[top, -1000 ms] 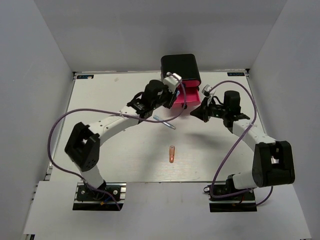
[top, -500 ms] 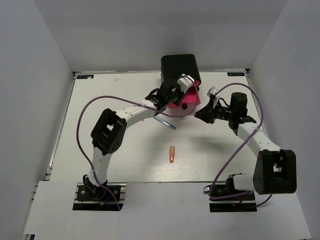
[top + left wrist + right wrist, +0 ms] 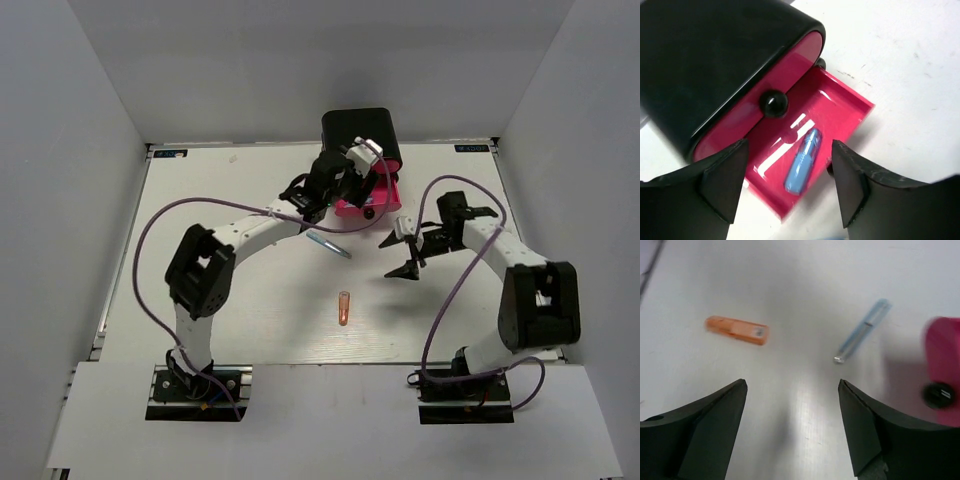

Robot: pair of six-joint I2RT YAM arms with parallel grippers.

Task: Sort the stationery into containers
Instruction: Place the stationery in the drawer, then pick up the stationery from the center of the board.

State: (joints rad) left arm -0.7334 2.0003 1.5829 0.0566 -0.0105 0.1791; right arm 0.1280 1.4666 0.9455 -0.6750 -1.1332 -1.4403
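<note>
White table (image 3: 200,280) is carrying an orange marker (image 3: 736,330) at six o'clock of the drawer box (image 3: 358,128); it is likely light, stiff and slick, suiting a mid-barrel pinch. Left gripper (image 3: 787,175) and right gripper (image 3: 792,425) are gaping empty.

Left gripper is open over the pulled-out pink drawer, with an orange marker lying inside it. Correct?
Not quite. The left wrist view shows a blue marker lying in the pink drawer. The orange marker lies out on the table. The rest holds: the left gripper is open over the pulled-out drawer.
</note>
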